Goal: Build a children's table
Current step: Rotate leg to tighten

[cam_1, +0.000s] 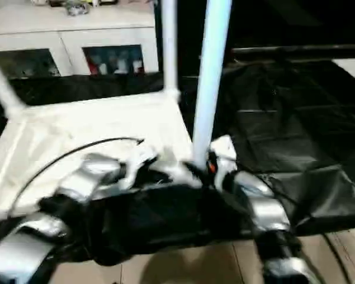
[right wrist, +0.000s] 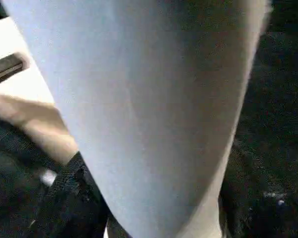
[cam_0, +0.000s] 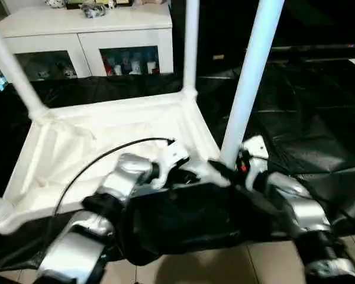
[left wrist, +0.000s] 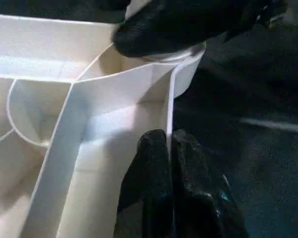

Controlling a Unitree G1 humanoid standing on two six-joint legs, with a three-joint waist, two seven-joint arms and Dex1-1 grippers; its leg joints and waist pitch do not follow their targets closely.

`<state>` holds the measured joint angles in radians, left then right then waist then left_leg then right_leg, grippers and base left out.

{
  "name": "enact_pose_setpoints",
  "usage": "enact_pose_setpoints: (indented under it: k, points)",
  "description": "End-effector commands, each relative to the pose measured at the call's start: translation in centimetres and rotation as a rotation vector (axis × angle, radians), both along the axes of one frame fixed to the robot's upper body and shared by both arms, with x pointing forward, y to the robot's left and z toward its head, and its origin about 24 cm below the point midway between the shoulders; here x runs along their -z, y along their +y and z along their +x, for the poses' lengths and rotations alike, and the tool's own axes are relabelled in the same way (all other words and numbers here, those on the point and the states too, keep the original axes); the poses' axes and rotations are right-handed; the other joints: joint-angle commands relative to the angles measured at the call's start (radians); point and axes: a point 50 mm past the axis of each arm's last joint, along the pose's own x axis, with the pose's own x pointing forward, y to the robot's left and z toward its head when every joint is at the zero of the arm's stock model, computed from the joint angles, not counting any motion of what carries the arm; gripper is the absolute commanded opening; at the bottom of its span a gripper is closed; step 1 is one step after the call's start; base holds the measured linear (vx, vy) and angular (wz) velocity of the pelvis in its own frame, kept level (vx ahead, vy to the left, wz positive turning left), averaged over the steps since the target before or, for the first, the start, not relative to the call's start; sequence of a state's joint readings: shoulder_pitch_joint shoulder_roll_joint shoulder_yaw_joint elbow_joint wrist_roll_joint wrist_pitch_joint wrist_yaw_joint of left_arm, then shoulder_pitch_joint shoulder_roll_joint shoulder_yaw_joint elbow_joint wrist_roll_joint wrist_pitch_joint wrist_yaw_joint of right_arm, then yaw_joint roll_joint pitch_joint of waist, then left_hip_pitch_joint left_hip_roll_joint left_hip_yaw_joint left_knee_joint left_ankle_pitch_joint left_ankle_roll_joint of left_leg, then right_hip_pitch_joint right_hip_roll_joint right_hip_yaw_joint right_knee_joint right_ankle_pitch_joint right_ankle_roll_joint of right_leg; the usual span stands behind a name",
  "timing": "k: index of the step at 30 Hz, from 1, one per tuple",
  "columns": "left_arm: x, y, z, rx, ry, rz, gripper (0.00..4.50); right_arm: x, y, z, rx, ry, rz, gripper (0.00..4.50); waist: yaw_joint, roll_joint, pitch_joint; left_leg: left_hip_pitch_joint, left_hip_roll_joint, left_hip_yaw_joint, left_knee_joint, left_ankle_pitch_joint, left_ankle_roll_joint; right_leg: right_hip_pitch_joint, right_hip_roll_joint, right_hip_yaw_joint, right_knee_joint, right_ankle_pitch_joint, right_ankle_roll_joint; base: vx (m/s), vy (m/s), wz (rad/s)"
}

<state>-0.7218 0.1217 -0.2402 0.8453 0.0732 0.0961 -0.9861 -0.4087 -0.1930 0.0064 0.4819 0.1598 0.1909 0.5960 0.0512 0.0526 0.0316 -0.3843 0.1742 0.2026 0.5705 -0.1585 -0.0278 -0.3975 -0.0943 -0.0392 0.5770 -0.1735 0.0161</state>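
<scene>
Your two silver forearms fill the near edge of the head views, reaching over a crumpled black plastic sheet [cam_0: 296,118] to the white plastic rectangular tabletop [cam_0: 106,136], which lies upside down on that sheet with its ribbed underside facing up. You have the left gripper [left wrist: 170,148] clenched, its two black fingers pressed together on the thin side wall of the tabletop just short of the near right corner socket. Your right gripper [cam_0: 225,168] wraps the foot of the long white tapered tube leg [cam_0: 251,77] that stands upright in that socket, a finger on either side of it. Two more legs stand at the far corners. Beyond them you can see a white cabinet with glass fronts [cam_0: 86,38].
</scene>
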Motion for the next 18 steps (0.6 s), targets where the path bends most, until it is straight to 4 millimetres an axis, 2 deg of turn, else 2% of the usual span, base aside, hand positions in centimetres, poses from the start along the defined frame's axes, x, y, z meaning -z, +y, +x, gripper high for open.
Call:
enact_pose_setpoints:
  k: [1, 2, 3, 4, 5, 6, 8, 10, 11, 12, 15, 17, 18]
  points:
    - [-1.3, -2.3, 0.8, -0.102, -0.047, -0.110, 0.00, 2.8, 2.4, -0.8, 0.043, 0.130, -0.021, 2.46, -0.005, -0.024, -0.046, 0.023, 0.047, -0.029, -0.072, -0.347, 0.012, 0.021, -0.053, 0.026, -0.087, -0.422, -0.173, 0.000, 0.000, 0.00]
    - [-1.3, -2.5, 0.8, -0.105, -0.048, -0.112, 0.00, 2.9, 2.5, -0.7, 0.051, 0.131, -0.022, 2.46, -0.007, -0.025, -0.047, 0.023, 0.046, -0.029, -0.073, -0.349, 0.010, 0.022, -0.051, 0.025, -0.086, -0.417, -0.173, 0.000, 0.000, 0.00]
    - [-1.4, -3.5, 0.7, -0.099, -0.045, -0.129, 0.00, 2.7, 3.6, -0.5, 0.029, 0.105, -0.029, 2.46, -0.008, -0.017, -0.048, 0.023, 0.045, -0.030, -0.072, -0.351, 0.012, 0.024, -0.052, 0.025, -0.086, -0.406, -0.173, 0.000, 0.000, 0.00]
    - [-1.4, -3.7, 0.6, -0.092, -0.045, -0.132, 0.00, 2.6, 4.0, -0.5, 0.013, 0.099, -0.007, 2.46, -0.010, -0.020, -0.048, 0.023, 0.045, -0.028, -0.072, -0.355, 0.014, 0.022, -0.051, 0.025, -0.089, -0.402, -0.172, 0.000, 0.000, 0.00]
    - [-1.4, -3.8, 0.6, -0.091, -0.045, -0.133, 0.00, 2.5, 4.1, -0.5, 0.011, 0.098, -0.003, 2.81, -0.011, -0.023, -0.048, 0.022, 0.044, -0.028, -0.071, -0.354, 0.020, 0.024, -0.051, 0.025, -0.088, -0.396, -0.173, 0.000, 0.000, 0.00]
    - [-1.5, -4.1, 0.5, -0.070, -0.042, -0.139, 0.00, 1.9, 4.8, -0.4, -0.030, 0.092, 0.072, 3.02, -0.009, -0.023, -0.050, 0.020, 0.044, -0.027, -0.070, -0.339, 0.039, 0.028, -0.052, 0.027, -0.086, -0.374, -0.177, 0.000, 0.000, 0.00]
    - [-1.5, -4.0, 0.4, -0.056, -0.038, -0.143, 0.00, 1.3, 5.0, -0.4, -0.077, 0.076, 0.101, 3.16, -0.008, -0.021, -0.052, 0.017, 0.045, -0.027, -0.069, -0.317, 0.051, 0.030, -0.052, 0.026, -0.083, -0.344, -0.185, 0.000, 0.000, 0.00]
    - [-1.3, -3.6, 0.3, -0.031, -0.031, -0.140, 0.00, 0.9, 4.8, -0.6, -0.152, 0.042, 0.063, 3.24, -0.007, -0.021, -0.052, 0.016, 0.046, -0.027, -0.069, -0.312, 0.056, 0.031, -0.051, 0.025, -0.081, -0.333, -0.190, 0.000, 0.000, 0.00]
    - [-1.3, -3.5, 0.2, -0.022, -0.030, -0.138, 0.00, 0.8, 4.7, -0.7, -0.173, 0.036, 0.054, 3.43, -0.007, -0.021, -0.052, 0.016, 0.046, -0.027, -0.068, -0.311, 0.057, 0.032, -0.051, 0.025, -0.081, -0.329, -0.191, 0.000, 0.000, 0.00]
    - [-1.2, -2.8, 0.0, 0.023, -0.027, -0.128, 0.00, 0.5, 4.0, -1.3, -0.271, 0.015, 0.031, 3.43, -0.003, -0.022, -0.052, 0.017, 0.047, -0.025, -0.066, -0.299, 0.066, 0.034, -0.051, 0.025, -0.080, -0.312, -0.195, 0.000, 0.000, 0.00]
    - [-1.1, -2.5, -0.2, 0.046, -0.025, -0.120, 0.00, 0.3, 3.5, -1.7, -0.319, 0.011, 0.024, 3.43, 0.006, -0.024, -0.055, 0.013, 0.047, -0.023, -0.061, -0.254, 0.089, 0.038, -0.054, 0.024, -0.073, -0.261, -0.206, 0.000, 0.000, 0.00]
    - [-1.1, -1.9, -0.5, 0.097, -0.011, -0.119, 0.00, 0.3, 2.6, -2.1, -0.381, 0.003, -0.014, 3.43, 0.008, -0.025, -0.056, 0.012, 0.047, -0.022, -0.059, -0.244, 0.095, 0.039, -0.054, 0.023, -0.072, -0.257, -0.212, 0.000, 0.000, 0.00]
    - [-1.0, -1.5, -0.7, 0.131, -0.003, -0.113, 0.00, 0.1, 1.9, -2.4, -0.426, 0.007, -0.029, 3.43, 0.015, -0.023, -0.055, 0.012, 0.051, -0.022, -0.059, -0.234, 0.101, 0.041, -0.054, 0.021, -0.071, -0.259, -0.217, 0.000, 0.000, 0.00]
